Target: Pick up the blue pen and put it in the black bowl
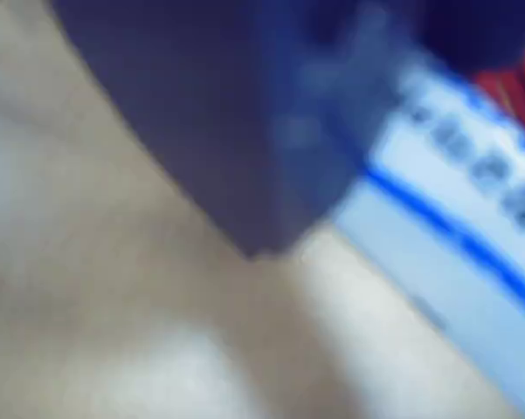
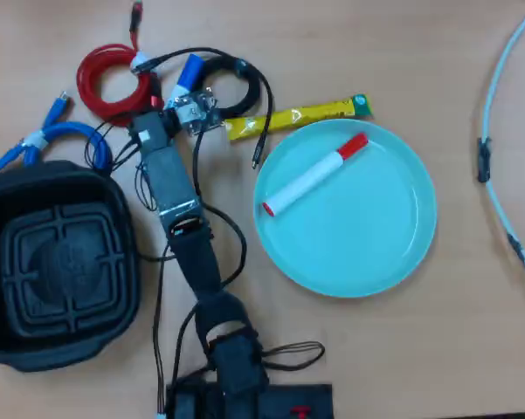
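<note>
The pale wooden desk (image 2: 402, 367) carries everything, and the large black rounded-square plastic tub (image 2: 57, 262) with the ribbed grid bottom sits at the left edge of the overhead view, with nothing in it. Right of the arm lies a round turquoise plate (image 2: 367, 236) holding a white marker with a red cap (image 2: 314, 175). The dark arm (image 2: 188, 253) reaches up the picture to the tool (image 2: 185, 94), among a red cable coil (image 2: 109, 83), a black cable loop (image 2: 245, 87) and a yellow sachet (image 2: 297, 116). The thick white marker with blue cap (image 2: 189, 75) sits at the tool's tip; the blurred wrist view shows its printed barrel (image 1: 454, 192) close against a dark jaw, but I cannot tell whether the tool grips it.
</note>
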